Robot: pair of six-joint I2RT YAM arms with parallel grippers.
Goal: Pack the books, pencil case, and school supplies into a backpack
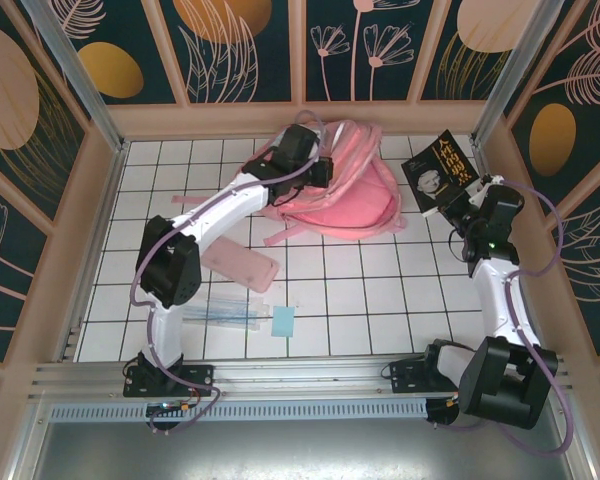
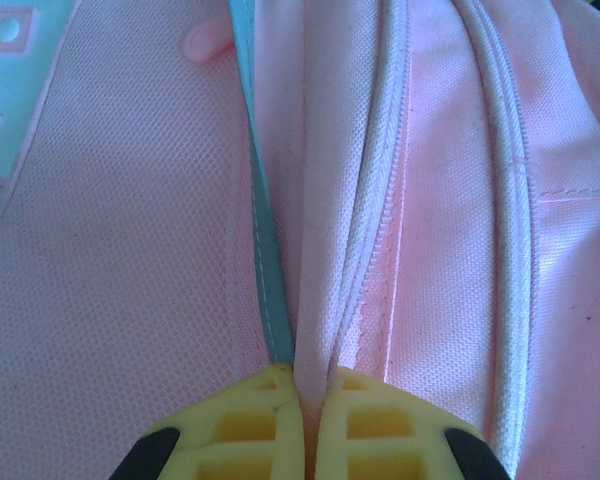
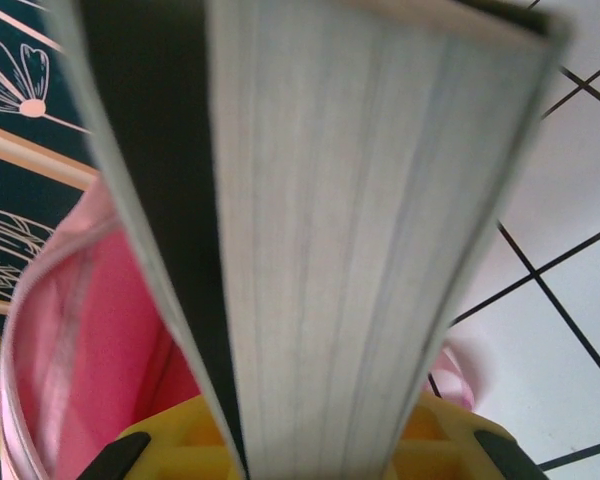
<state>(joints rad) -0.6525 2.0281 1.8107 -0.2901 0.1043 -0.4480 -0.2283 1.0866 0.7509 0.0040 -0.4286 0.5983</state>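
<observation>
From above: my left claw sits on the pink backpack at the far middle of the white-tiled desk. My right claw pinches the near edge of the black book, just right of the backpack. The pink pencil case, the clear packet of sticks and the blue pad lie near my left arm, apart from the backpack.

Left wrist: my yellow pads are pressed together on a fold of backpack fabric beside the zip. The cloth looks soft and limp, best lifted by its seam.

Right wrist: the book stands edge-on in my clamp, pages toward the lens, with the backpack pink at lower left. I judge it stiff, light and slick-covered, so a deep grip should hold.
</observation>
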